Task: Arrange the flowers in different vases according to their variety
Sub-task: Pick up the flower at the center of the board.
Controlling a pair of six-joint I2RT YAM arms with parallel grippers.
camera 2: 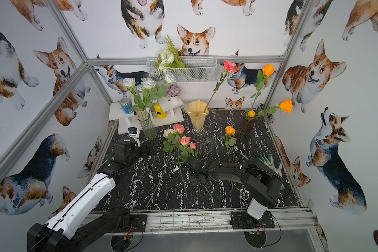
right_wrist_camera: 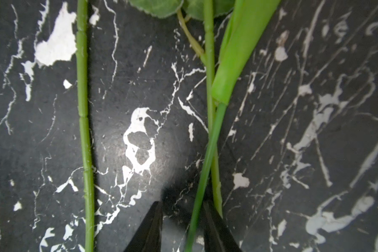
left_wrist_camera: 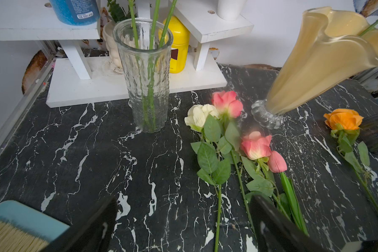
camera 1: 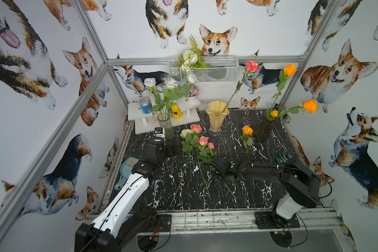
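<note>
Three vases stand at the back. The clear vase (camera 1: 166, 126) (left_wrist_camera: 147, 83) holds white roses (camera 1: 170, 83). In the creamy-yellow vase (camera 1: 216, 117) (left_wrist_camera: 314, 65) is one pink rose (camera 1: 252, 66). Orange roses (camera 1: 289, 69) fill the purple vase (camera 1: 264, 128). Flat on the table lie a white rose (camera 1: 186, 132), two pink roses (camera 1: 195, 128), a pink tulip bud (camera 1: 211, 145) and an orange rose (camera 1: 247, 130). My right gripper (camera 1: 218, 180) (right_wrist_camera: 181, 207) is down at the table, jaws narrow but open around the tulip stem (right_wrist_camera: 207, 152), and a rose stem (right_wrist_camera: 215, 174) runs just outside one finger. My left gripper (camera 1: 172, 150) (left_wrist_camera: 183, 218) hangs wide open and empty near the clear vase.
A white shelf (camera 1: 140, 107) at the back left carries a blue jar (camera 1: 145, 105), a yellow bottle (camera 1: 176, 111) and a small purple potted flower (camera 1: 193, 91). A wire basket (camera 1: 216, 69) on the wall holds a fern bouquet. A blue dustpan with brush (camera 1: 127, 170) lies left and a glove (camera 2: 270, 161) right.
</note>
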